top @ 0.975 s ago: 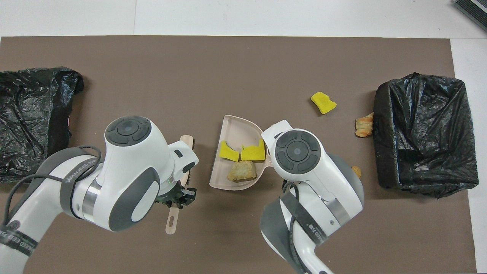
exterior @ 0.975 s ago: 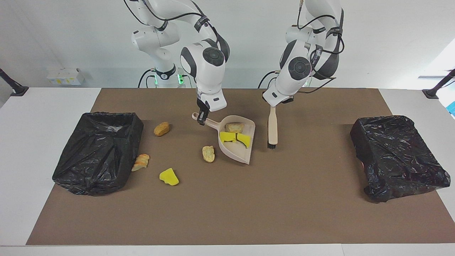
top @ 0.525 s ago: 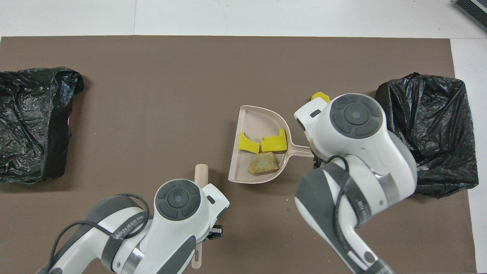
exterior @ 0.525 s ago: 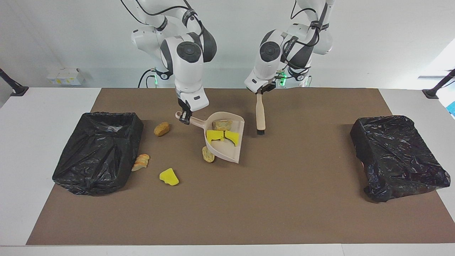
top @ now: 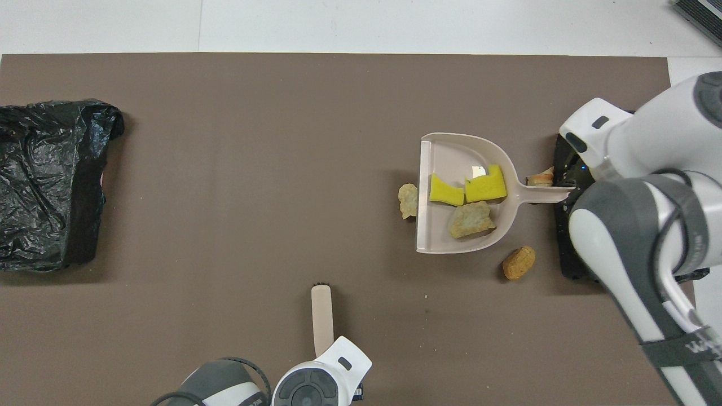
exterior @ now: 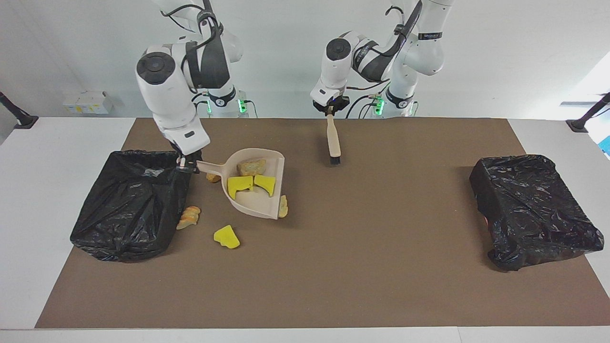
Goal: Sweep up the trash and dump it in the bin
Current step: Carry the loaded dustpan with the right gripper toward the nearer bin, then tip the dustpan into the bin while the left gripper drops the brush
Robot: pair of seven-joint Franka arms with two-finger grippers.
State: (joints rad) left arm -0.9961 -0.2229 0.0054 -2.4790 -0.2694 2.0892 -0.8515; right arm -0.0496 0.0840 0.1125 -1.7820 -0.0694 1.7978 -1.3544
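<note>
My right gripper [exterior: 186, 165] is shut on the handle of the beige dustpan [exterior: 253, 191], held tilted above the mat beside the black bin [exterior: 131, 205]. The pan [top: 468, 169] carries three pieces of trash: two yellow wedges [top: 447, 190] and a tan lump [top: 471, 220]. On the mat lie a tan lump [top: 407, 200] at the pan's lip, a brown lump [top: 519, 263], a bread-like piece [exterior: 189, 216] against the bin, and a yellow wedge [exterior: 226, 237], which the pan hides in the overhead view. My left gripper [exterior: 329, 111] is shut on the beige brush [exterior: 333, 143], raised over the mat near the robots.
A second black bag-lined bin [exterior: 533, 209] stands at the left arm's end of the table. The brown mat [exterior: 333, 276] covers most of the white table. My right arm covers much of the near bin in the overhead view.
My right arm has carried the loaded dustpan toward the bin at its end of the table. My left arm has drawn the brush back toward the robots and down.
</note>
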